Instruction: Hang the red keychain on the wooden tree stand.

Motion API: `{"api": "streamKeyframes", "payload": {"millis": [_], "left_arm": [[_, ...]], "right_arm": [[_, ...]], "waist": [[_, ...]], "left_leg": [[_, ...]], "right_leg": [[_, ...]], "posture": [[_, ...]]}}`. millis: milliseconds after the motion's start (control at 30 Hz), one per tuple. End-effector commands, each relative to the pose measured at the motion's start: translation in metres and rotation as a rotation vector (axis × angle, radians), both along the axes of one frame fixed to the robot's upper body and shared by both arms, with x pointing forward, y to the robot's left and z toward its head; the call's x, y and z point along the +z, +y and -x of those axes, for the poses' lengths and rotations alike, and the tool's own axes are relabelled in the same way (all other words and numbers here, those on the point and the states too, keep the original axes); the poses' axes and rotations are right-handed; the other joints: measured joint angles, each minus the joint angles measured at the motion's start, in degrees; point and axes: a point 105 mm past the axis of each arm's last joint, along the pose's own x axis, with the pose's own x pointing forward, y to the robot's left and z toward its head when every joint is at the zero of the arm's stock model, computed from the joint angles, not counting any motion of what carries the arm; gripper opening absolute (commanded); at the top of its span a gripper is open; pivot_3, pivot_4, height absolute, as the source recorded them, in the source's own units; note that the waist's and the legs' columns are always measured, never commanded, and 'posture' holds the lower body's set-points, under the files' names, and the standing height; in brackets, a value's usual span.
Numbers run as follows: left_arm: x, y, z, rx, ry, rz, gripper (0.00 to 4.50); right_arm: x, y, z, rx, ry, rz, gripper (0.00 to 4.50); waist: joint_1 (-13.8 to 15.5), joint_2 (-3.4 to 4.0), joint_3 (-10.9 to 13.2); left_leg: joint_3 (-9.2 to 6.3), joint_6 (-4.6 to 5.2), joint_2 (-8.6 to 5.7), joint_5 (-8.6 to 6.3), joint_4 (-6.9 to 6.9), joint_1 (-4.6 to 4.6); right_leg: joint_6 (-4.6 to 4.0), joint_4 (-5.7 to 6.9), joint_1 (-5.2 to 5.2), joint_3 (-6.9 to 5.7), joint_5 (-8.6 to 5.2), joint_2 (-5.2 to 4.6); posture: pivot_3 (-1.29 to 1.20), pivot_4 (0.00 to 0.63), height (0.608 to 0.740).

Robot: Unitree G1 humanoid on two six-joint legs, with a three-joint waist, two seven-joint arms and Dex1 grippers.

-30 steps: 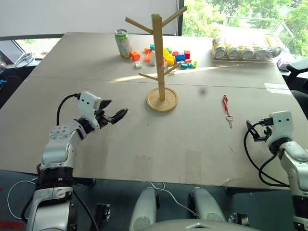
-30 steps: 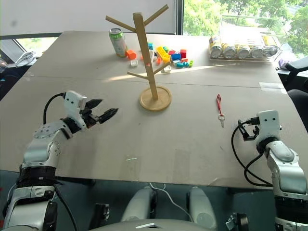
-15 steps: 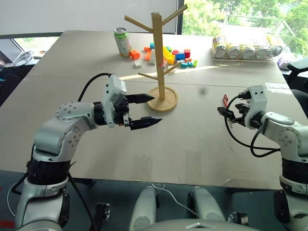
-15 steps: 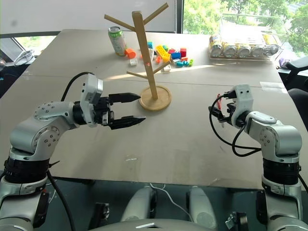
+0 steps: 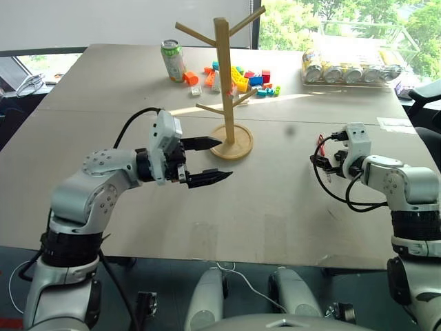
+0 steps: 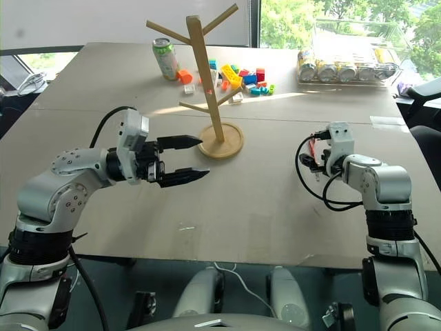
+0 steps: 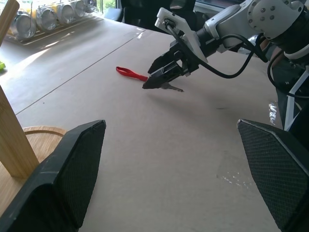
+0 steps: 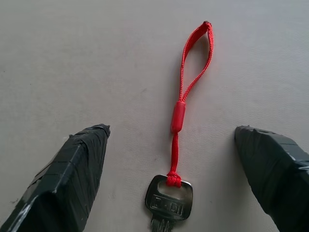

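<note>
Right claw (image 8: 171,145) poised over red keychain (image 8: 179,116), fingers apart.
Key's tip is cut off; left claw (image 5: 207,161) apart beside wooden tree stand (image 5: 224,83).

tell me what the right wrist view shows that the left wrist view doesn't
Right wrist view: the silver key up close, knotted to the strap, lying flat between that arm's open jaws.

Left wrist view: the right gripper from outside, low over the key end, jaws open; the wooden tree stand with its pole and round base; canned drinks at the far edge.

Both: the red keychain lying on the table, not yet picked up.
</note>
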Motion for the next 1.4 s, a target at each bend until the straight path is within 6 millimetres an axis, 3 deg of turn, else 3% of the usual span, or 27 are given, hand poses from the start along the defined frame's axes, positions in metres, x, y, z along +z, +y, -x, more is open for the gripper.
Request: {"api": "streamKeyframes", "payload": {"millis": [33,100,200,300,367,467,667,800,1000,1167,1400], "left_arm": [[0.012,-0.004,0.003,-0.017,-0.061,0.001,4.50],[0.012,-0.003,0.003,-0.015,-0.063,0.002,4.50],[0.013,-0.004,0.003,-0.014,-0.064,0.003,4.50],[0.013,-0.004,0.003,-0.014,-0.064,0.004,4.50],[0.013,-0.004,0.002,-0.013,-0.066,0.004,4.50],[0.015,-0.005,0.001,-0.015,-0.069,0.005,4.50],[0.016,-0.005,0.003,-0.020,-0.066,0.005,4.50],[0.015,-0.002,0.007,-0.004,-0.053,0.012,4.50],[0.013,0.001,0.024,0.066,-0.026,0.085,4.50],[0.017,0.009,0.033,0.237,-0.050,0.176,4.50],[0.025,0.009,0.051,0.284,-0.110,0.230,4.50]], "right_arm": [[0.004,0.001,-0.006,0.003,-0.027,0.005,4.46],[0.004,0.002,-0.007,0.011,-0.032,0.003,4.46],[0.000,0.005,-0.006,0.030,-0.035,0.011,3.70],[-0.002,0.007,-0.005,0.054,-0.047,0.035,2.38],[-0.004,0.008,-0.005,0.064,-0.056,0.054,1.27],[-0.005,0.009,-0.007,0.076,-0.071,0.074,0.08],[-0.006,0.012,-0.001,0.093,-0.084,0.060,0.08],[0.007,0.023,0.010,0.156,-0.166,0.023,0.08],[0.042,0.053,0.040,0.316,-0.410,0.019,0.08],[0.071,0.088,0.070,0.446,-0.667,-0.028,0.08],[0.086,0.124,0.091,0.642,-0.891,-0.078,0.08]], "waist": [[-0.02,-0.01,0.00],[-0.09,-0.03,-0.01],[-0.13,-0.03,-0.01],[-0.18,-0.02,-0.01],[-0.15,-0.03,0.00],[-0.12,-0.04,0.00],[-0.09,-0.04,0.00],[-0.01,-0.04,0.01],[-0.05,-0.03,0.02],[0.15,-0.05,0.02],[0.14,-0.05,0.02]], "left_leg": [[0.00,0.00,0.00,0.00,0.00,0.01],[0.00,0.00,0.00,0.00,0.00,0.01],[0.01,0.00,0.00,0.00,0.01,0.03],[0.01,0.00,0.01,0.00,0.01,0.03],[-0.01,0.00,0.04,0.00,-0.02,0.03],[0.01,0.00,0.03,0.00,-0.04,0.03],[0.00,0.00,0.03,0.00,-0.04,0.04],[0.00,0.00,0.03,0.00,-0.08,0.02],[-0.02,-0.01,0.05,0.00,-0.12,-0.34],[-0.11,-0.01,0.05,0.00,-0.06,-0.53],[-0.13,-0.05,0.05,0.03,0.29,-0.46]], "right_leg": [[0.00,0.00,0.00,0.00,0.00,0.00],[0.00,0.00,0.00,0.01,0.00,0.00],[0.00,0.02,0.00,0.02,0.00,0.01],[0.00,0.04,-0.01,0.04,0.00,0.03],[0.00,0.03,-0.02,0.04,0.00,0.06],[0.00,0.02,-0.02,0.04,0.00,0.05],[0.00,0.04,-0.02,0.04,0.00,0.06],[0.00,-0.01,-0.02,0.04,0.00,0.05],[0.00,0.03,-0.43,0.03,0.00,0.04],[0.00,-0.01,-0.52,-0.05,0.00,0.00],[0.01,0.07,-0.35,-0.07,0.01,0.01]], "posture": [[0.00,0.150,0.740],[0.00,0.150,0.740],[0.00,0.150,0.740],[0.00,0.150,0.740],[0.00,0.150,0.740],[0.00,0.150,0.740],[0.00,0.150,0.740],[0.00,0.150,0.740],[0.00,0.150,0.740],[0.00,0.150,0.740],[0.00,0.150,0.740]]}}
